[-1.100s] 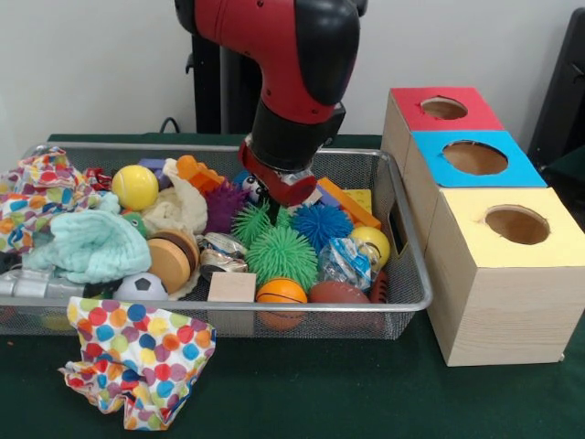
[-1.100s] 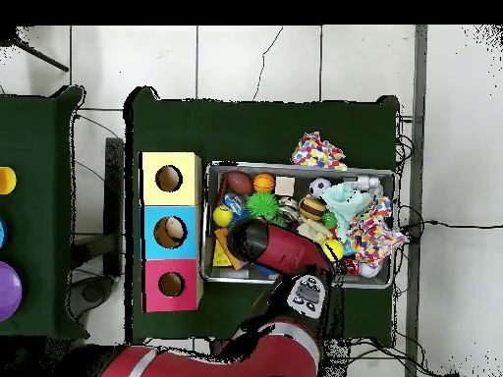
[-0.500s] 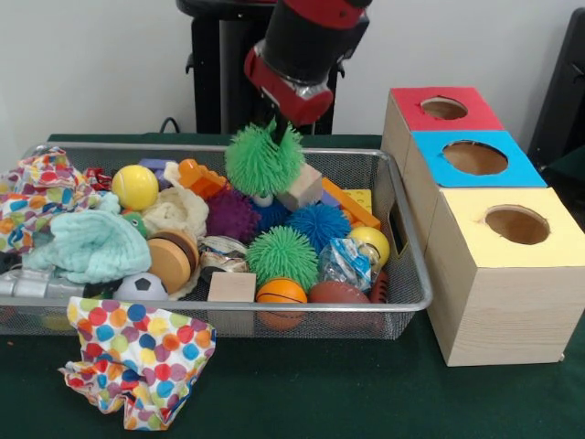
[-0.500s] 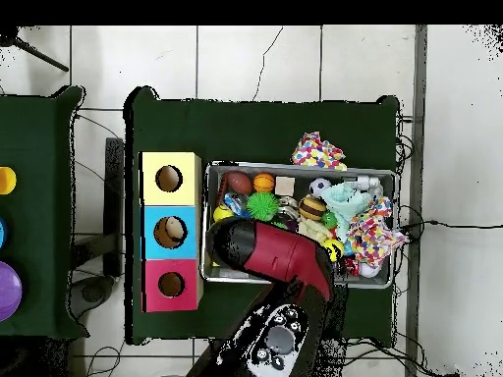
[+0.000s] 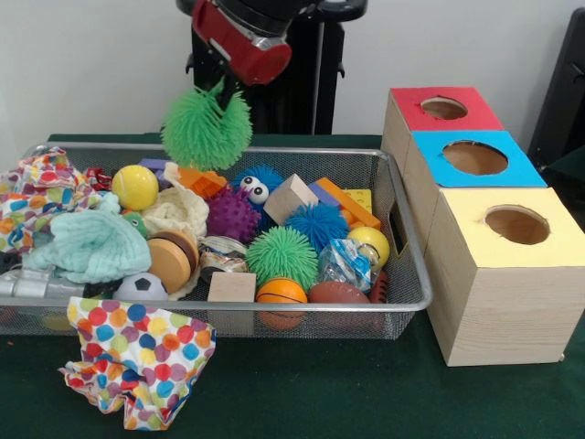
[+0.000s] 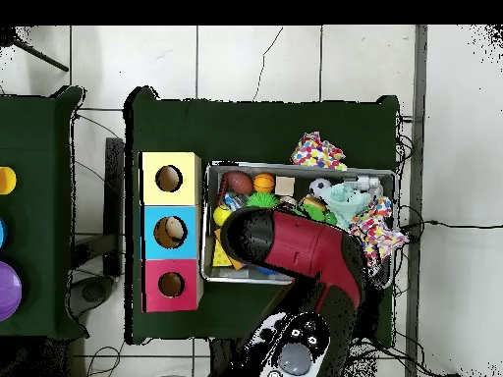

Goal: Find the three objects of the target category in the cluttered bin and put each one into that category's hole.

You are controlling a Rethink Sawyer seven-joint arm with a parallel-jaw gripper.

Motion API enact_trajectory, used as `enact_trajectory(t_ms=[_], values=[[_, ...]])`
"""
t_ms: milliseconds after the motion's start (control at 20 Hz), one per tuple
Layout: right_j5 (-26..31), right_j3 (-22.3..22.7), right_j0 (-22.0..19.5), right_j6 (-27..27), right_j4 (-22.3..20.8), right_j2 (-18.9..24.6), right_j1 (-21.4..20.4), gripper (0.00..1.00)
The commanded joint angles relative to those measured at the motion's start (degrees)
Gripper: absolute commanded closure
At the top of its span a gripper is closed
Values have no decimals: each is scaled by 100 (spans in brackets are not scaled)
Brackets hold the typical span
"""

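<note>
Gripper (image 5: 222, 84) pinches only a few top spikes of the green spiky ball (image 5: 207, 127), which hangs above the wire bin (image 5: 402, 240). Those soft spikes could slip during travel toward the boxes (image 5: 498, 265), dropping it into the clutter.

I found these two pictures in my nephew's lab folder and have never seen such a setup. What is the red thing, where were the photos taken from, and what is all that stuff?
The red and black thing is a robot arm with a gripper at its end. One picture is taken across the table, facing the robot; the other looks straight down from above, where the arm hides much of the bin.

On the green table stands a wire bin full of toys: spiky balls, a yellow ball, a small basketball, wooden blocks and cloths. A dotted cloth lies on the table in front of the bin. Beside the bin are three boxes with round holes, topped red, blue and yellow.

The gripper holds a green spiky ball in the air above the bin.
</note>
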Motion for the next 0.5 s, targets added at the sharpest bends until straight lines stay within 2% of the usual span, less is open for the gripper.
enact_trajectory(t_ms=[50,500], values=[[-693,-268,-320,123,-559,252,385,100],[-1582,-162,-725,296,-683,548,848,100]])
